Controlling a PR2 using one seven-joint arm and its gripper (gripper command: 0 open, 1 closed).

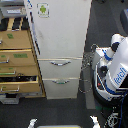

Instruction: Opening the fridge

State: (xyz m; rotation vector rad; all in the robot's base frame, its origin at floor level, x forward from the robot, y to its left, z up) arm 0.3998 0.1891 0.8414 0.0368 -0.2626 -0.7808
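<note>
Overhead, fridge [59,40] stands mid-frame, tall, white, upper door shut w/ green-and-white sticker [43,9] near top. Below door: two drawers, each w/ curved silver handle, upper handle [60,63] and lower handle [61,81]; both drawers look closed. Wooden cabinet [19,55] touching or just beside fridge on exterior view's left, drawers w/ green labels, lower ones partly pulled out. Robot body [114,67], white and blue, near fridge on exterior view's right, cables [87,65] between it and fridge. End effector partly seen at bottom edge of frame; state can't be told. Floor [60,112] dark grey.
</note>
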